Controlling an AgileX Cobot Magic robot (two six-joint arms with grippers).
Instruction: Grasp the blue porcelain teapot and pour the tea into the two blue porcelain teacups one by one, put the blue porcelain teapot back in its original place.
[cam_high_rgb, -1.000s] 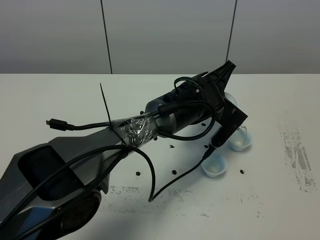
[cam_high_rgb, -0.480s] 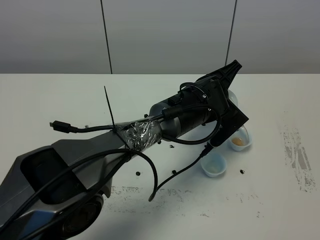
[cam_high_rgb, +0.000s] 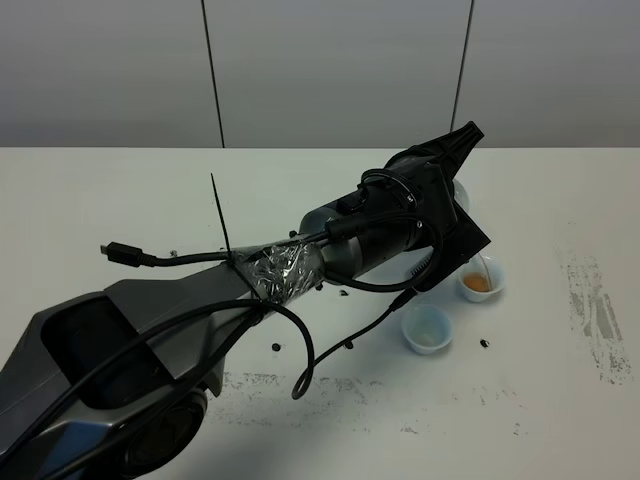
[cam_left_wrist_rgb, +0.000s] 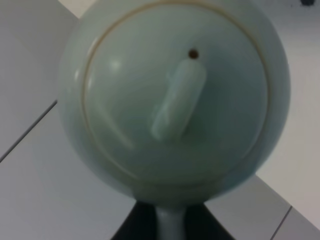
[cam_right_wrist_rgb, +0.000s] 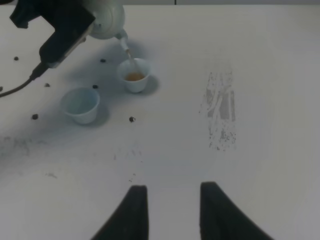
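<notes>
White matte tabletop, strewn with small black specks; patch of grey scuff marks toward its right edge; right of centre, small handleless pale blue porcelain cup holding reddish-brown liquid; matching second cup near it on the front side, apart, contents hard to make out.

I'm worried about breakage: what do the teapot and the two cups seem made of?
The teapot looks like glazed porcelain: pale blue-green, smooth, soft glossy highlights on its lid. The cup being filled and the cup beside it match its colour, probably the same; too small to be sure.
</notes>
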